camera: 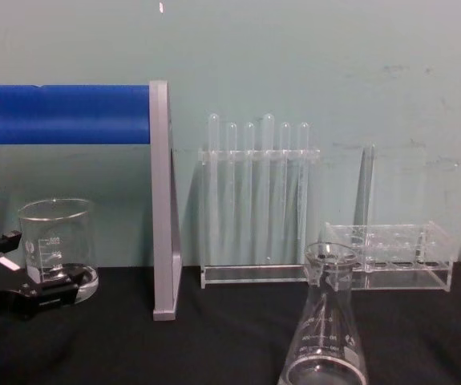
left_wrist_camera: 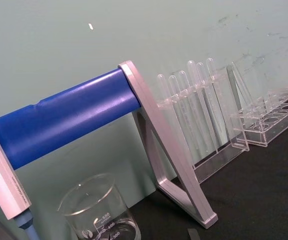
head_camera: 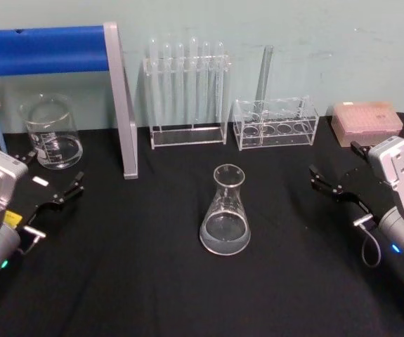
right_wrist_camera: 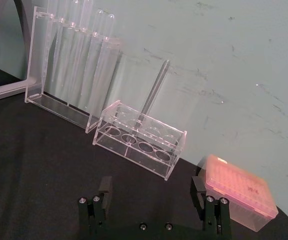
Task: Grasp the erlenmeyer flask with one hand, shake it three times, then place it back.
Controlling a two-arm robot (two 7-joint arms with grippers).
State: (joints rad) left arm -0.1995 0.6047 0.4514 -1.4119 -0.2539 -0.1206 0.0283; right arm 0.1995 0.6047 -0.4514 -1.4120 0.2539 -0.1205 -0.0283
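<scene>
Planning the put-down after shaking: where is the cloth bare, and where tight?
Bare cloth lies between the erlenmeyer flask and the left gripper, between it and the right gripper, and along the near edge. Crowded along the wall: beaker, stand, test tube rack, short rack, pink box.

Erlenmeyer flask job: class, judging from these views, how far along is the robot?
Nothing looks done yet: the erlenmeyer flask stands upright on the black table, untouched. Nothing is in hand: the left gripper and right gripper sit open on either side, apart from it. Grasp, three shakes and set-down remain.
</scene>
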